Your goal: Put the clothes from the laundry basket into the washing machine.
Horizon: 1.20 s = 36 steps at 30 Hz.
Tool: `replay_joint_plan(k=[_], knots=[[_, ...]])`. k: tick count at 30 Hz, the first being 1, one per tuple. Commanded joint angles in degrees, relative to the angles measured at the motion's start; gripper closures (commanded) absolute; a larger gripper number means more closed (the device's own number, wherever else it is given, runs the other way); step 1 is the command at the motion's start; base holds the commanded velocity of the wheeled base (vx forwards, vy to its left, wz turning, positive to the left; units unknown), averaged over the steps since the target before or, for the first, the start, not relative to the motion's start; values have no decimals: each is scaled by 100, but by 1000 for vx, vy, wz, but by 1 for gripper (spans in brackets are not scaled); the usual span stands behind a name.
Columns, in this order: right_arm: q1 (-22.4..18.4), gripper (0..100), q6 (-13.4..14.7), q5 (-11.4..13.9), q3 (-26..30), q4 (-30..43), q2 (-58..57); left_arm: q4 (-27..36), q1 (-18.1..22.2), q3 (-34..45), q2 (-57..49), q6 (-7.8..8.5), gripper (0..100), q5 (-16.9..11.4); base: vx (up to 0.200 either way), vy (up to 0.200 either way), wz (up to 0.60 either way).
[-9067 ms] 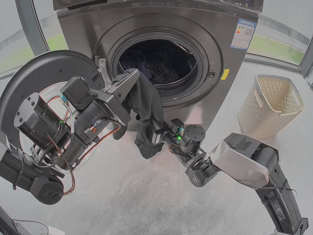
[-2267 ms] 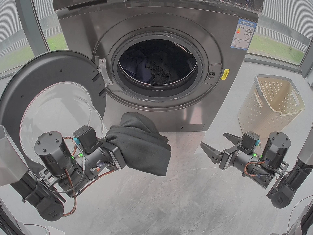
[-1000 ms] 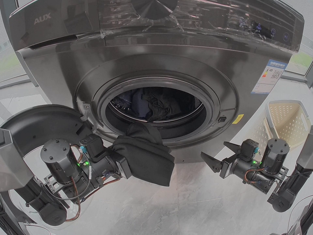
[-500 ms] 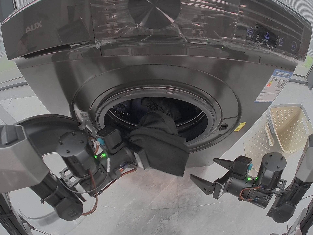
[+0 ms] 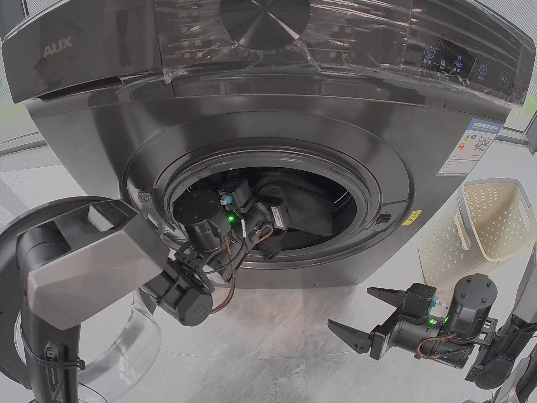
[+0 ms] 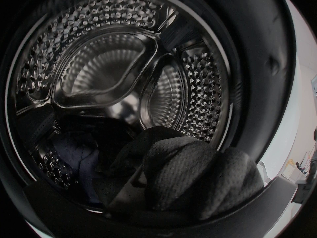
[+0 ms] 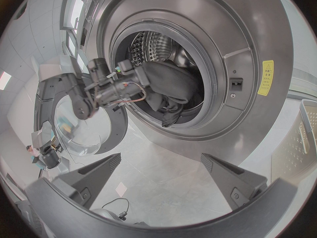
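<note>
- Garment, dark, sits bunched in the washing machine opening, partly inside the drum, with one end hanging onto the opening's lower rim.
- We see the left gripper within that opening, wrapped in the cloth; it grips the cloth.
- The right gripper hangs released, jaws wide apart, over the floor before the machine's right front corner.
- Other dark clothes lie at the drum's bottom.
- The laundry basket stands by the machine's right side.
- A yellow sticker sits beside the latch, and a blue-topped label is at the front's right edge.
</note>
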Motion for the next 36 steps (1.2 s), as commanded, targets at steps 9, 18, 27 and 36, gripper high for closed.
replay_joint_plan(k=[9, 18, 27, 36], knots=[[29, 0, -3, 13, 56, -4, 1, 1429, 467, -2760, 1433, -24, 100, 135, 0, 0, 0], [29, 0, -3, 13, 48, -4, 19, 1790, 573, -3217, 1485, -103, 100, 311, 0, 0, 0], [11, 0, 6, 13, 48, -4, 19, 2159, 371, -2576, 976, -551, 0, 425, 0, 0, 0], [29, 0, -3, 22, 30, -4, 28, 2967, 256, -2031, 457, -1035, 0, 223, 0, 0, 0]])
